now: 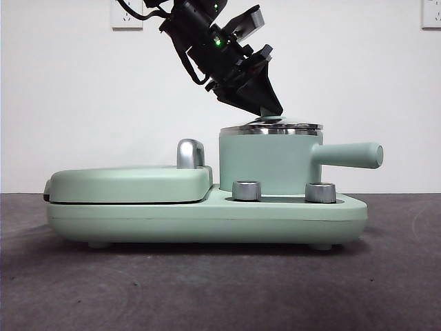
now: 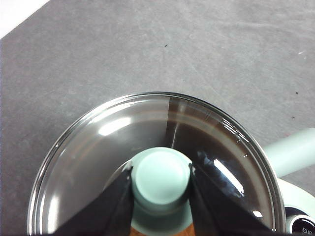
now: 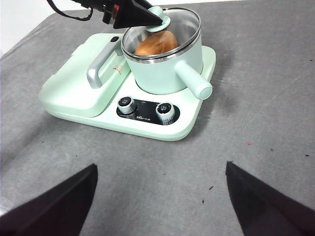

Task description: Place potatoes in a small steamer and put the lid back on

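The small steamer (image 1: pixel 269 164) stands on the right of the mint-green base (image 1: pixel 207 219), its side handle (image 1: pixel 353 155) pointing right. The potato (image 3: pixel 156 43) lies inside it, seen through the glass in the right wrist view. The lid (image 1: pixel 272 127) lies across the pot's steel rim. My left gripper (image 1: pixel 267 110) comes down from the upper left and is shut on the lid's green knob (image 2: pixel 161 174); the glass disc (image 2: pixel 108 147) spreads below its jaws. My right gripper (image 3: pixel 160 165) is open and empty, well back from the appliance over the grey table.
The flat grill plate (image 1: pixel 131 183) with its chrome handle (image 1: pixel 191 153) takes the base's left half. Two steel dials (image 1: pixel 247 190) (image 1: pixel 320 192) sit on the base in front of the pot. Grey table (image 3: pixel 256 123) surrounds the appliance.
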